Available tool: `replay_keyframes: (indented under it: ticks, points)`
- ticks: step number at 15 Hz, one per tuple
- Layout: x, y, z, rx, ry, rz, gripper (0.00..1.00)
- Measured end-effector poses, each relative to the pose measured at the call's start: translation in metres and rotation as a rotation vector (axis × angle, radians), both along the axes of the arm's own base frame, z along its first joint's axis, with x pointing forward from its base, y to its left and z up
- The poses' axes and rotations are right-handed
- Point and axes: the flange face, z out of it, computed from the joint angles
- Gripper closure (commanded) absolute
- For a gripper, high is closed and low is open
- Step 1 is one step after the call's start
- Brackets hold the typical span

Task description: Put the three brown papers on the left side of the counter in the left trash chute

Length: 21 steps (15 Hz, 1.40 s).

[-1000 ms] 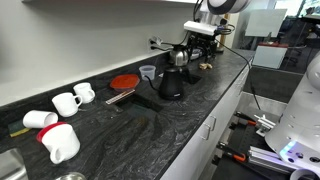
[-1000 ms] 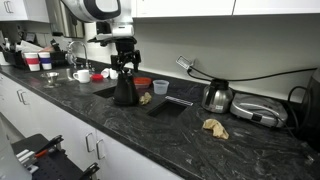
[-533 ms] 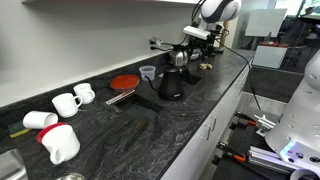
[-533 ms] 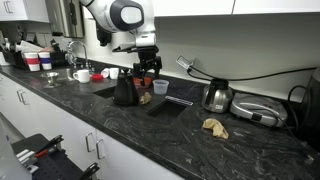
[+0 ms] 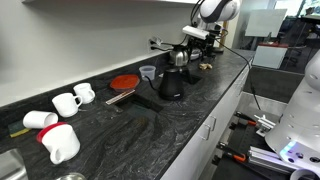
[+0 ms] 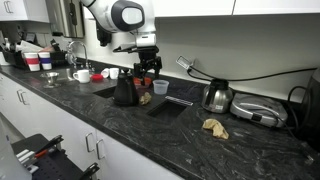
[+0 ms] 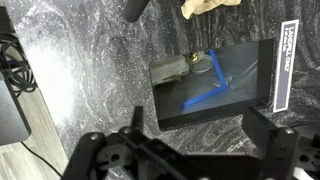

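My gripper hangs open and empty above the black marbled counter. It is just right of the black kettle. In the wrist view its fingers stand wide apart with the gripper over the near edge of the dark rectangular chute opening. That opening also shows in an exterior view. One brown paper lies by the kettle's foot and shows at the top of the wrist view. A second paper lies further right. I see no third paper.
A clear plastic cup and a red disc sit behind the chute. A steel kettle and a flat appliance stand to the right. White mugs lie further along the counter. A blue shape shows inside the chute.
A second ago my gripper was over the black kettle. It has moved sideways to above the chute opening and has held still for the last half second.
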Motion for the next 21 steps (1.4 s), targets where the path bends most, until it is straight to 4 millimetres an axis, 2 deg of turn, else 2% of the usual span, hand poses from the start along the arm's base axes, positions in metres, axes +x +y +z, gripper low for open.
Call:
replay_keyframes:
  ticks: [4, 10, 13, 16, 21]
  points:
    - [0.005, -0.002, -0.006, 0.052, -0.004, -0.033, 0.0]
    - [0.037, -0.016, -0.017, 0.176, -0.051, -0.062, 0.0]
    - [0.054, -0.019, -0.028, 0.227, -0.069, -0.051, 0.0]
    - [0.068, -0.013, -0.041, 0.276, -0.084, -0.018, 0.0]
    - [0.081, -0.012, -0.071, 0.316, -0.069, 0.022, 0.0]
